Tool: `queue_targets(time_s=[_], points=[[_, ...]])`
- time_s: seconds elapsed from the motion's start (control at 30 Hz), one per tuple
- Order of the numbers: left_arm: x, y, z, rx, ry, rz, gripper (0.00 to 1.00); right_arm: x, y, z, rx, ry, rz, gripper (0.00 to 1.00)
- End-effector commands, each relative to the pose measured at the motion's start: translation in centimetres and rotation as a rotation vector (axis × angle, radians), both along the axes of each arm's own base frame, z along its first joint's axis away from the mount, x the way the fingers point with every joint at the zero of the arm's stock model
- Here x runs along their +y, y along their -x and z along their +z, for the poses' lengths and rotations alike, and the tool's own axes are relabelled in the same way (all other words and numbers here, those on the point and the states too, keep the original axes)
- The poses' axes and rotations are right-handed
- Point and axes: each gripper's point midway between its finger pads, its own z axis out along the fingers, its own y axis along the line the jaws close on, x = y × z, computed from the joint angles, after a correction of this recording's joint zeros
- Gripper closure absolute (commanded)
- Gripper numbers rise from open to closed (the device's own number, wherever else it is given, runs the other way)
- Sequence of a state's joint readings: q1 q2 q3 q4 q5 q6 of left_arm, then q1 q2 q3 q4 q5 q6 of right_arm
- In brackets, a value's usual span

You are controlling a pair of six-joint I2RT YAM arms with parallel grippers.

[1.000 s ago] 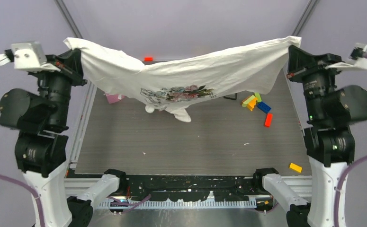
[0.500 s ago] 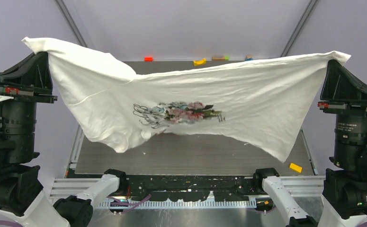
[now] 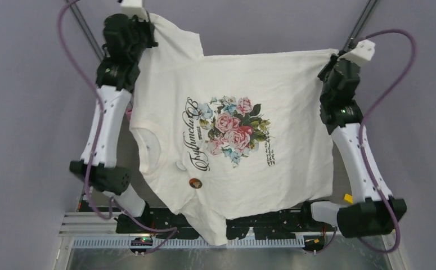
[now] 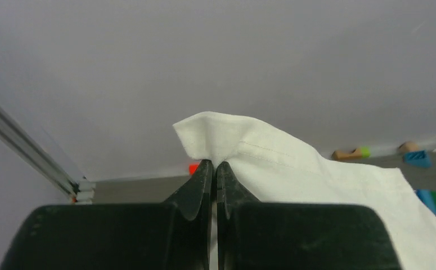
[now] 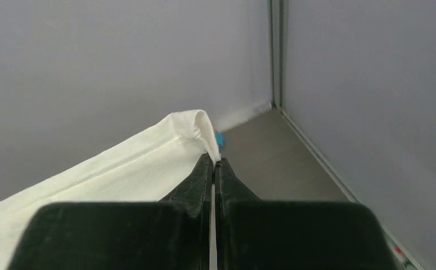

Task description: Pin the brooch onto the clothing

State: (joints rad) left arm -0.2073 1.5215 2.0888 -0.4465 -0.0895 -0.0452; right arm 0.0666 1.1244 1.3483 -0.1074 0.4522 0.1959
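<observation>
L gripper (image 4: 215,164) & R gripper (image 5: 215,161) clamped tight on T-shirt (image 3: 283,101) edge corners; L arm (image 3: 106,121), R arm (image 3: 359,157) stretched far out

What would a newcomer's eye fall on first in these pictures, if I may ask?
The large white short-sleeved T-shirt is stretched across the middle of the top view, its pink-and-blue rose print facing the camera. The left gripper and right gripper are each shut on a far corner of it. A small round brown brooch sits on the fabric, nearer the arms' bases than the print.
</observation>
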Motion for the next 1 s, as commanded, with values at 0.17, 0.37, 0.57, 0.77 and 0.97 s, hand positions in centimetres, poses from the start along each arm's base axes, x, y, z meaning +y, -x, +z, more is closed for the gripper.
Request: queue_targets(time_s=[0.17,0.37,0.57,0.77,0.97], points=[[-5.7,-19.3,-22.0,0.393,-0.078,-0.074,0.11,-5.8,-14.9,-21.4,0.336,-0.048,-0.141,0.47],[-8.4,-17.1,-25.0,0.471,-0.089,-0.146,0.0,-4.5,-16.6,-22.9,0.399,-0.082,-0.064,0.11],[-7.2,-8.7,-28.9,0.602,0.09,-0.124,0.0,-3.7,-14.0,-21.1,0.458,-0.102,-0.029,0.08],[-4.3,0.3,-35.2,0.81,0.211,-0.049,0.0,-0.4,-10.8,-20.7,0.498,-0.227,0.104,0.08],[-1.5,7.9,-41.5,0.991,0.247,0.094,0.0,4.3,-7.5,-22.6,0.561,-0.409,0.277,0.08]])
